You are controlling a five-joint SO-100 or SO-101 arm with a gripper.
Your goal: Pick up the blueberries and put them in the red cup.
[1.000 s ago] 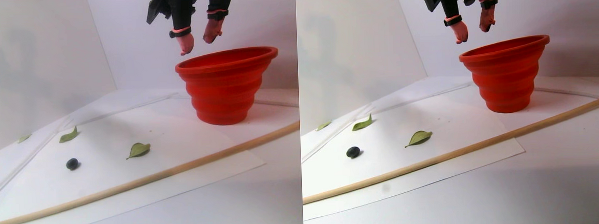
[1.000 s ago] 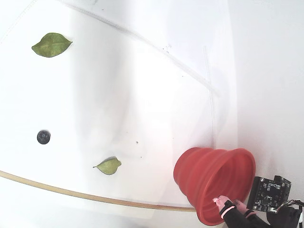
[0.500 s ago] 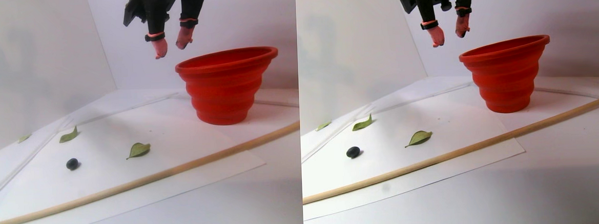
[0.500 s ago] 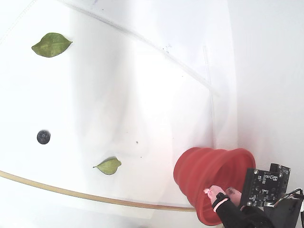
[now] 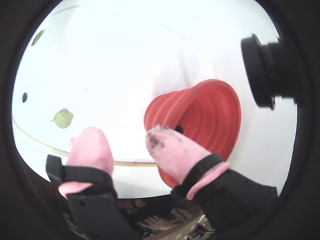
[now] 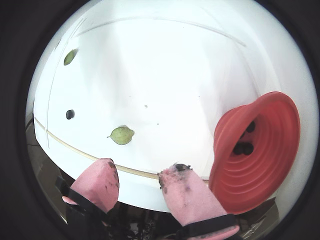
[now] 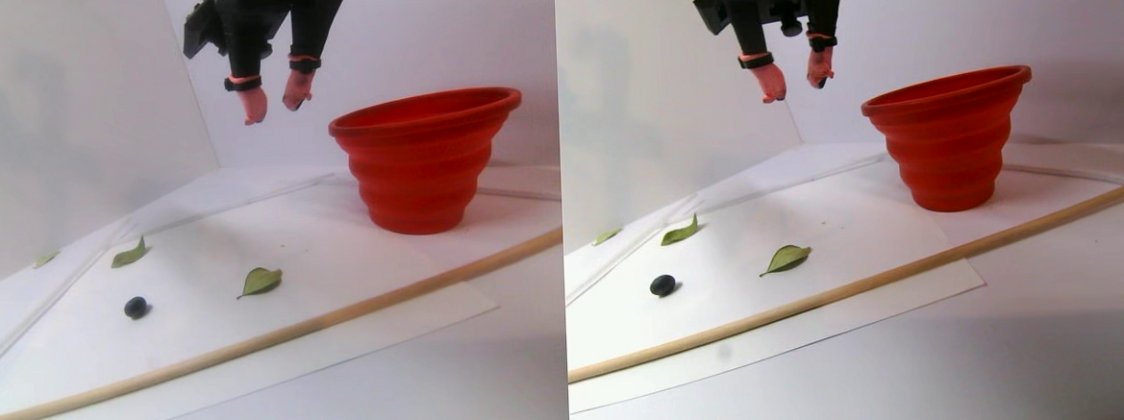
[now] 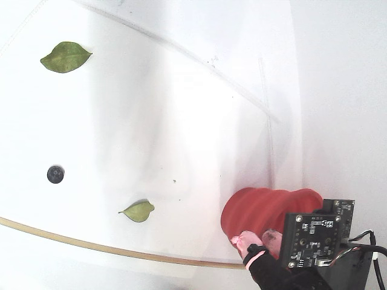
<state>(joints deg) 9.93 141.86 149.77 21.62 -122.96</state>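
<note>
The red cup (image 7: pixel 425 157) stands upright at the back right of the white sheet. In a wrist view, dark blueberries (image 6: pixel 244 148) lie inside the cup (image 6: pixel 260 150). One more blueberry (image 7: pixel 135 307) sits alone on the sheet at the left; it also shows in the fixed view (image 8: pixel 55 174) and in a wrist view (image 6: pixel 70 114). My gripper (image 7: pixel 274 103) hangs high in the air, left of the cup's rim. It is open, and nothing is between its stained pink fingertips (image 6: pixel 182 187). In the fixed view the gripper (image 8: pixel 254 237) covers part of the cup (image 8: pixel 260 208).
A long wooden stick (image 7: pixel 268 340) runs across the sheet's front. Green leaves lie on the sheet: one (image 7: pixel 259 280) near the middle, one (image 7: pixel 129 253) farther back left, and a small leaf (image 7: pixel 44 258) off the sheet's left edge. White walls close the back.
My open gripper has moved left and slightly down, from over the cup's near rim to the air beside the cup. The blueberry on the sheet has not moved.
</note>
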